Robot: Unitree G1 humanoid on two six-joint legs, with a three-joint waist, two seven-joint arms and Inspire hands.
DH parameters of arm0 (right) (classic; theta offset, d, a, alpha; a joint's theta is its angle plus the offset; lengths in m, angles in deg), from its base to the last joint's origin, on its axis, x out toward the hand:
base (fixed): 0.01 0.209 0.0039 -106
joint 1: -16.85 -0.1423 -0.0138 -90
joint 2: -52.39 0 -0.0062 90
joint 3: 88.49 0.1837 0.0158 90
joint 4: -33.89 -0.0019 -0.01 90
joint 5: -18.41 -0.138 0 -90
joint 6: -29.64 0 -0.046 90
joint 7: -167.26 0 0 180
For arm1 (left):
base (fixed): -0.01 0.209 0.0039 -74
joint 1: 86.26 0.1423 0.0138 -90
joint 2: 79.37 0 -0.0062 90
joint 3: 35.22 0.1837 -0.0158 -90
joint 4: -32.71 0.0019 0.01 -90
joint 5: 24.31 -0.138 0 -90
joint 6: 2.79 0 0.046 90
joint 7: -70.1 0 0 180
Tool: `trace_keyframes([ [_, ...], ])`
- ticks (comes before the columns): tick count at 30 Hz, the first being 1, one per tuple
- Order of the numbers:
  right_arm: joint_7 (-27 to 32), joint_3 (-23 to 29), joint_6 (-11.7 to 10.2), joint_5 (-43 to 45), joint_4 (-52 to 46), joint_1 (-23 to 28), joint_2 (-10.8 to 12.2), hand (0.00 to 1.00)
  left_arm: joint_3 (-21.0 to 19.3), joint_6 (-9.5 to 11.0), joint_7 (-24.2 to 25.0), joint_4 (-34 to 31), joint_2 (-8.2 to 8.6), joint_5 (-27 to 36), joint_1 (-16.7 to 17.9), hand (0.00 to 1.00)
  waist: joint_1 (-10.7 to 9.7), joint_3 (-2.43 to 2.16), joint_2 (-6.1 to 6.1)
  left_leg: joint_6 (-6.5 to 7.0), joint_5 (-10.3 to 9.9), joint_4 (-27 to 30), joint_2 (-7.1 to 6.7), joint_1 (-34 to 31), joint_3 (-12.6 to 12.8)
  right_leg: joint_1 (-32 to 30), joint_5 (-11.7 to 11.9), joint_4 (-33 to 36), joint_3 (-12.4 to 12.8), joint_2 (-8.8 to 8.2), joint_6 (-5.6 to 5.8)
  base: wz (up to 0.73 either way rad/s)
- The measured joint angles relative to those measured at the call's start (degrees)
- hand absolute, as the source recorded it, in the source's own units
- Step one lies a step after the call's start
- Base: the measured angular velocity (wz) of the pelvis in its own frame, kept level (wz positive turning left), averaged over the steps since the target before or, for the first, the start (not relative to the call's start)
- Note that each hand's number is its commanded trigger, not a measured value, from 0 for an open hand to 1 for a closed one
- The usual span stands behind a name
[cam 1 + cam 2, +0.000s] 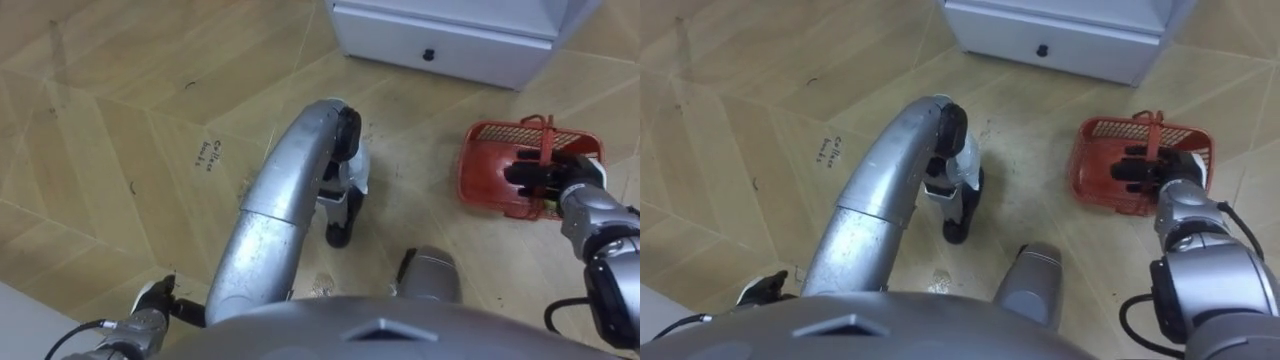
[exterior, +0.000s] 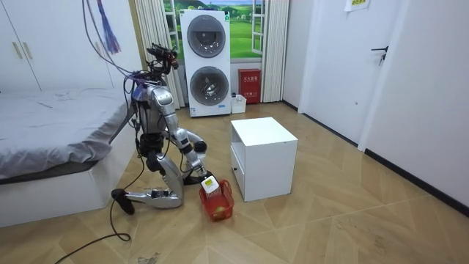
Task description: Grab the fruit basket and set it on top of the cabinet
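Red mesh fruit basket (image 1: 485, 170), far right, looks light and stiff; my right hand (image 1: 548, 180) is closing round its arched handle (image 1: 547, 130), the natural hold. My left hand (image 1: 152, 300), near left, is open.

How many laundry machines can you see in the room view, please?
2: the upper machine sits stacked on the lower machine, at the back between the curtains. None appear hidden.
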Motion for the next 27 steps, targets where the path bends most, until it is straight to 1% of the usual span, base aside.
trace_keyframes([
  [5,-0.1,-2.1,0.0,1.3,-1.3,-0.1,0.2,1.0,0.0,-0.3,0.0,0.1,0.01,0.0,-1.0,0.0,0.1,0.0,-0.32,0.04,0.0,0.3,0.25,0.0,-0.3,0.1,0.0,0.2,0.0,0.42,0.05,-0.01],
  [14,-0.6,-2.5,0.0,1.8,-1.3,-0.1,0.5,1.0,0.0,-0.4,0.0,0.1,0.03,0.0,-1.7,0.0,0.1,-0.15,-0.64,0.24,0.1,0.6,0.18,0.0,-0.4,0.4,-0.1,0.3,-0.1,0.56,0.1,0.0],
  [16,-0.6,-2.5,0.0,2.8,-1.3,-0.1,0.5,1.0,0.0,-0.4,0.1,0.1,0.03,0.0,-1.8,0.0,0.1,-0.01,-1.0,0.3,0.2,0.6,0.18,0.0,-0.4,0.4,-0.1,0.3,-0.1,0.54,0.1,0.0],
  [17,-0.7,-2.5,0.0,3.5,-1.2,-0.1,0.5,1.0,0.0,-0.4,0.1,0.1,0.03,0.0,-2.0,0.0,0.0,-0.05,-0.93,0.3,0.2,0.6,0.12,0.3,-0.4,0.7,-0.1,0.3,0.0,0.52,0.09,0.0],
  [20,-0.7,-2.5,0.0,3.9,-1.2,-0.1,0.4,1.0,0.0,-0.3,0.1,0.0,0.03,-0.4,-2.2,0.0,-0.1,0.08,-1.35,0.31,0.2,0.6,-0.02,0.9,-0.5,1.6,0.0,0.2,0.0,0.55,0.06,0.0],
  [22,-0.7,-2.5,0.0,4.0,-1.3,-0.1,0.5,1.0,-0.3,-0.3,0.1,-0.1,0.0,-0.7,-2.3,0.0,-0.1,0.23,-1.7,0.31,0.2,0.7,-0.02,1.4,-0.7,2.2,0.0,0.1,0.2,0.68,0.0,0.0],
  [25,-0.6,-2.3,0.0,5.7,-3.1,-0.1,0.4,1.0,-0.8,-0.3,0.1,-0.2,-0.06,-0.7,-2.9,0.0,-0.3,0.25,-2.38,0.28,0.1,1.0,-0.17,1.8,-1.2,3.5,0.0,-0.1,0.1,1.2,-0.19,0.01],
  [26,-0.4,-2.3,0.0,5.8,-4.5,-0.2,0.3,1.0,-1.0,-0.4,0.2,-0.1,-0.04,-0.6,-3.5,0.0,-0.6,0.29,-2.53,0.26,0.1,1.2,-0.35,2.0,-1.5,4.0,0.0,-0.2,-0.3,1.49,-0.3,0.0],
  [27,0.1,-2.3,0.0,6.1,-6.0,-0.3,0.4,1.0,-1.4,-0.6,0.2,-0.1,-0.06,-0.6,-4.3,0.0,-0.6,0.47,-3.12,0.26,0.1,1.3,-0.42,2.2,-1.6,4.4,-0.2,-0.3,-0.3,1.6,-0.64,0.0],
])
